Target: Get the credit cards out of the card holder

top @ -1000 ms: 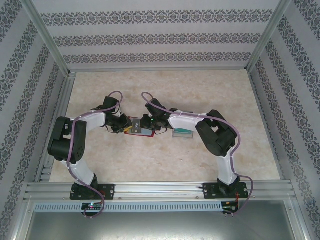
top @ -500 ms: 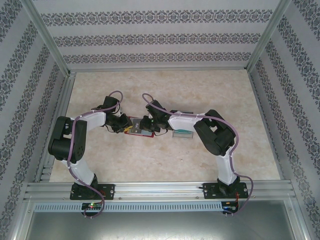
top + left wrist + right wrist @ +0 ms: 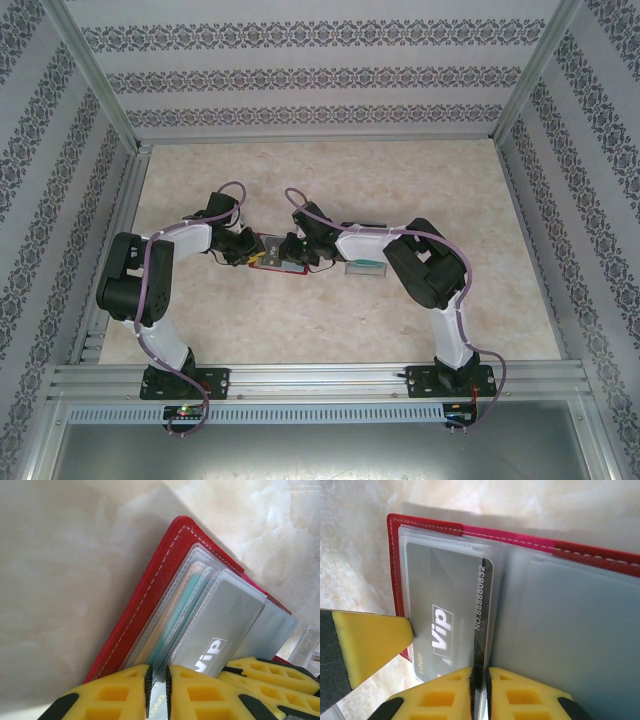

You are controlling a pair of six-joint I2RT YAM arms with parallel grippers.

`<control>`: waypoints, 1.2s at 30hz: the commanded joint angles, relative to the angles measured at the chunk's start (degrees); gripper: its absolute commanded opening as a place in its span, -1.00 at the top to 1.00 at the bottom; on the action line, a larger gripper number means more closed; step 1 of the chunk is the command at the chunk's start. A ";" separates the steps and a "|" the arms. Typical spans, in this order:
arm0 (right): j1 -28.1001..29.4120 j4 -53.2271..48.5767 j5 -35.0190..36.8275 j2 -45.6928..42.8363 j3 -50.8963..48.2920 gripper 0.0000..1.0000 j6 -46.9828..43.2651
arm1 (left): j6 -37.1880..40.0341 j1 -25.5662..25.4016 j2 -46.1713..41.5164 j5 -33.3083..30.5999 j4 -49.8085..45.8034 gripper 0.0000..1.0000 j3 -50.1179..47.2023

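Note:
The red card holder [image 3: 272, 256] lies open mid-table between both grippers. Its clear pockets [image 3: 200, 565] fan out, with a teal card [image 3: 177, 615] and a beige card [image 3: 156, 630] inside. A dark grey "Vip" card [image 3: 440, 605] sits in the front pocket, its dark right edge sticking out. My right gripper [image 3: 480, 676] is shut on that exposed edge. My left gripper [image 3: 158, 680] is shut on the end of the front pocket leaf of the card holder [image 3: 145, 595], and one of its fingers [image 3: 370, 640] shows at the pocket's left edge.
A teal card [image 3: 364, 267] lies in a clear plastic box on the marble tabletop just right of the holder, under the right forearm. Patterned walls and aluminium rails enclose the table [image 3: 330, 180]. The right gripper's yellow fingers [image 3: 272, 677] crowd the left wrist view.
The right gripper has shifted slightly left over the holder and its jaws have closed a little tighter. The left arm and the holder have stayed put.

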 commanded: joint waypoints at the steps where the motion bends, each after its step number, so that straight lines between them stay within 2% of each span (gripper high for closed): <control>1: -0.31 1.65 -1.13 1.30 -1.20 0.68 0.74 | 1.16 -0.06 1.85 -1.45 -3.77 0.61 0.50; 3: -0.31 1.96 -1.21 1.20 -1.55 0.76 0.74 | 1.14 -0.03 1.81 -1.39 -3.77 0.62 0.46; 6: -0.30 2.17 -1.14 0.86 -1.82 1.00 0.82 | 1.15 -0.11 1.95 -1.48 -3.99 0.62 0.57; 16: -1.23 2.76 0.63 -2.56 -6.43 1.00 0.76 | 1.32 0.07 2.64 -5.35 -7.47 0.94 1.45; 27: -1.71 3.37 0.01 -2.74 -7.12 1.00 0.91 | 1.47 0.04 3.18 -5.11 -7.89 0.96 1.74; 36: -1.78 1.85 0.06 -1.75 -4.24 1.00 -0.17 | 3.39 0.05 0.30 -4.07 -9.31 0.84 4.15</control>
